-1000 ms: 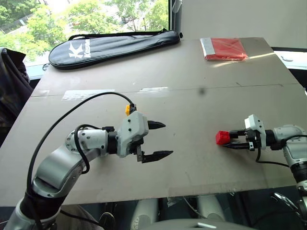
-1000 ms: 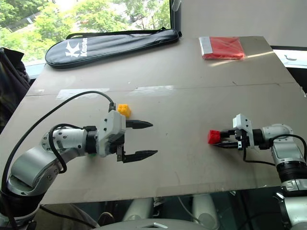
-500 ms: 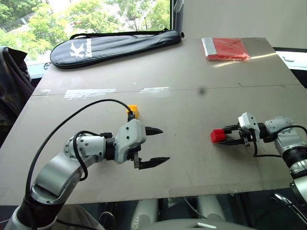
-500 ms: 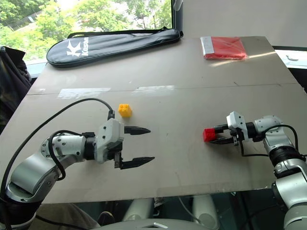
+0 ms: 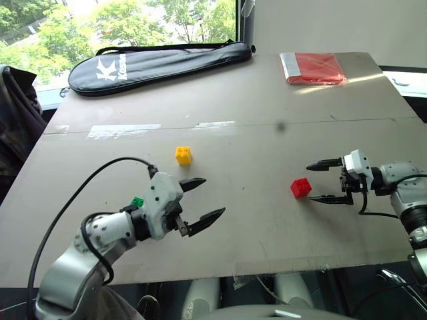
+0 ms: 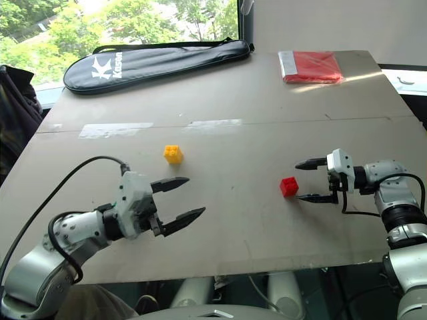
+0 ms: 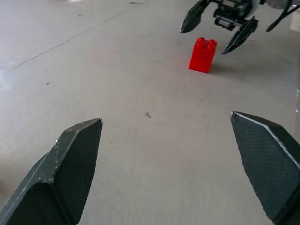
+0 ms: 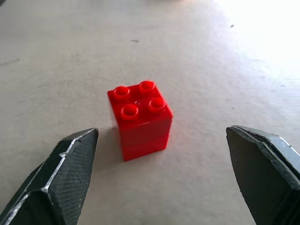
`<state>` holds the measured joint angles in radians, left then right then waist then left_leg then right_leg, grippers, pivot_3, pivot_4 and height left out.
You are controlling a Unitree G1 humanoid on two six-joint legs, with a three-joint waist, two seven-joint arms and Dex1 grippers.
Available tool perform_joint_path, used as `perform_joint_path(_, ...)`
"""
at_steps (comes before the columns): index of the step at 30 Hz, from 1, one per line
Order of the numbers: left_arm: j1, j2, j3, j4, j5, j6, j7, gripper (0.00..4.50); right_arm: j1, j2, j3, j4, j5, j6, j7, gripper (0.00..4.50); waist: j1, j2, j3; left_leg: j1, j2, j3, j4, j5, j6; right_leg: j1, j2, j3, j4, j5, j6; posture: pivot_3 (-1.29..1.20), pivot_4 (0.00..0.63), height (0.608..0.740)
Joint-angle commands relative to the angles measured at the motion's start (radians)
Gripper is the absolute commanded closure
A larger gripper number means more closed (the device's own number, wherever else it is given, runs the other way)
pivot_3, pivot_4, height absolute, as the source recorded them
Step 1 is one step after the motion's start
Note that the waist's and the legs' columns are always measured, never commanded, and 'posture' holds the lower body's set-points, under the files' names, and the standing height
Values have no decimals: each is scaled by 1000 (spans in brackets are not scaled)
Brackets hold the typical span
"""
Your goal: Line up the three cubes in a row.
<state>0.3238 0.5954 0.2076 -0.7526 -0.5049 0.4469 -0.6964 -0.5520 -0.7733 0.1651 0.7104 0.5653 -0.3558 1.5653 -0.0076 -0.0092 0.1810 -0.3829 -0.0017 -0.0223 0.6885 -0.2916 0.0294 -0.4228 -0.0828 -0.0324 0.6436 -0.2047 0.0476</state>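
Observation:
The red cube (image 5: 301, 188) stands alone on the table, studs up, just left of my right gripper (image 5: 312, 182). That gripper is open and its fingers (image 8: 61, 178) stand wide on either side of the red cube (image 8: 140, 119) without touching it. The yellow cube (image 5: 183, 155) sits near the table's middle. A bit of the green cube (image 5: 137, 202) peeks out behind my left gripper (image 5: 212, 197), which is open, holds nothing and hovers near the front edge, pointing toward the red cube (image 7: 203, 55).
A black racket bag (image 5: 160, 61) lies along the far left of the table (image 5: 253, 133). A flat red packet (image 5: 313, 68) lies at the far right. Pale tape strips (image 5: 123, 131) mark the middle seam. A dark garment (image 5: 13, 120) hangs off the left side.
My right gripper has opened and let go of the red cube, which now rests on the table. My left gripper has drawn back toward the front left, uncovering the yellow cube.

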Motion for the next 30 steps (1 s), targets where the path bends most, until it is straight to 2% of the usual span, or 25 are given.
perform_joint_path(1, 103, -89, 109, -20, 54, -132, 76, 0, 65, -28, -98, -145, 96, 103, 49, 13, 6, 0, 0, 0, 0, 0, 0, 0, 0, 0, -1, 0, 0, -1, -2, 0, 150, 694)
perform_joint_path(5, 262, -211, 206, 84, 125, -301, 108, 0, 175, -29, -187, -303, 154, 212, 35, 13, 14, 0, 0, 2, 1, 1, 0, -1, 1, 2, -4, -1, 0, -1, -6, 0, 150, 694)
perform_joint_path(10, 292, -269, 263, 175, 110, -369, 129, 0, 238, -11, -228, -413, 172, 282, 41, 13, 25, -1, 0, 1, 2, 0, 2, 0, 1, 2, 2, -5, 0, -3, -2, 0, 150, 694)
perform_joint_path(14, 266, -227, 249, 279, 121, -400, 72, 0, 260, 5, -240, -455, 158, 304, 35, 13, 22, -1, -1, 1, 3, 1, 3, 0, 1, 1, 3, -5, 0, -3, -2, 0, 150, 694)
perform_joint_path(22, 95, -114, 173, 497, 150, -416, -24, 0, 276, 27, -268, -500, 156, 319, 46, 13, 22, -1, -1, 1, 4, 0, 3, 0, 1, 1, 4, -7, 0, -1, -5, 0, 150, 694)
perform_joint_path(29, 46, -91, 149, 597, 144, -424, -74, 0, 288, 29, -282, -516, 160, 312, 49, 13, 21, -1, -1, 1, 4, 0, 2, 0, 1, 1, 4, -7, 0, 1, -4, 0, 150, 694)
perform_joint_path(30, 46, -93, 146, 603, 144, -428, -78, 260, 290, 30, -284, -517, 160, 311, 49, 2, 21, -1, -1, 1, 4, 0, 2, 0, 1, 1, 4, -7, 0, 1, -4, 0, 150, 694)
